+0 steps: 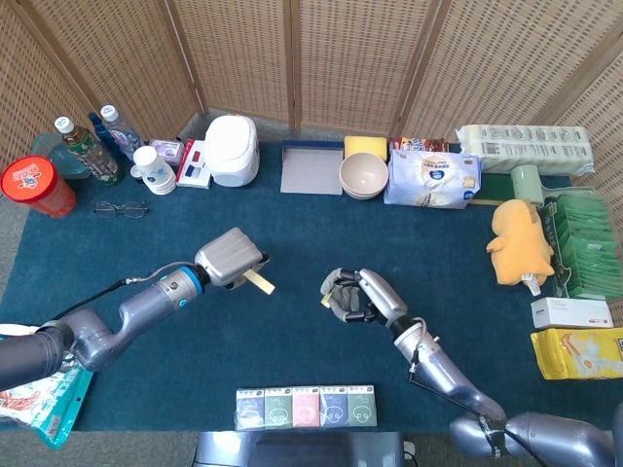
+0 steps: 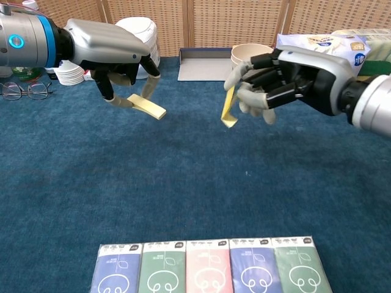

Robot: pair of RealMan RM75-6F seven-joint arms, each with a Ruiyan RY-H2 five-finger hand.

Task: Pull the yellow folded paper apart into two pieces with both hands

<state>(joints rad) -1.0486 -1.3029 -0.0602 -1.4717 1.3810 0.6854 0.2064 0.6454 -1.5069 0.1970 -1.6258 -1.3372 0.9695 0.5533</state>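
Note:
The yellow folded paper is in two pieces, both held above the blue cloth. My left hand pinches one flat piece, which sticks out to its right. My right hand pinches the other piece, which hangs down from its fingers. A wide gap of bare cloth separates the two pieces.
Several coloured tissue packs lie in a row at the front edge. At the back stand a white cooker, a grey tray, bowls and a wipes pack. Glasses lie at left, a yellow plush toy at right.

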